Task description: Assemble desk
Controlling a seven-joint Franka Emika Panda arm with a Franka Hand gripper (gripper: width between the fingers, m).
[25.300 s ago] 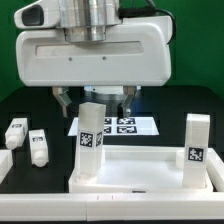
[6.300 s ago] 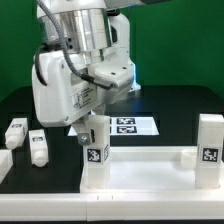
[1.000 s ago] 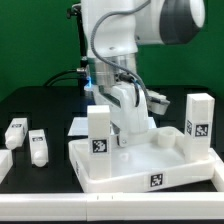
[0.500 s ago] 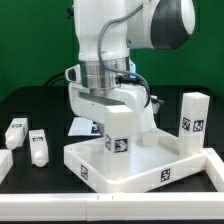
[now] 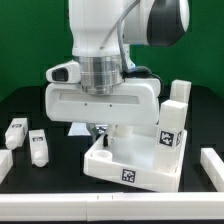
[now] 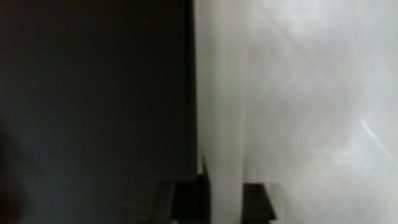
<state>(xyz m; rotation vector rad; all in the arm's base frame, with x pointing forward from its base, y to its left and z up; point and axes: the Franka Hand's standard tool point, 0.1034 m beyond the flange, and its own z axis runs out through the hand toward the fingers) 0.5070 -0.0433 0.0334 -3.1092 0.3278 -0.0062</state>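
The white desk top (image 5: 140, 162) lies on the black table, turned with one corner toward the camera, a tag on its near side. Two white legs stand upright at its right corners, the near one with a tag. My gripper (image 5: 101, 131) hangs under the wide white hand, shut on the top's left rim. In the wrist view the white rim wall (image 6: 267, 90) runs between my two dark fingers (image 6: 183, 197), and my gripper (image 6: 221, 198) is closed on it. Two loose white legs (image 5: 16, 131) (image 5: 38, 146) lie at the exterior view's left.
A white block (image 5: 3, 165) sits at the exterior view's left edge and a white bar (image 5: 212, 166) at its lower right. The arm's hand hides the marker board behind it. The green wall is at the back.
The desk top has swung round in my grip over the last second, its near corner now toward the camera. The hand has turned broadside to the camera. The loose legs have not moved.
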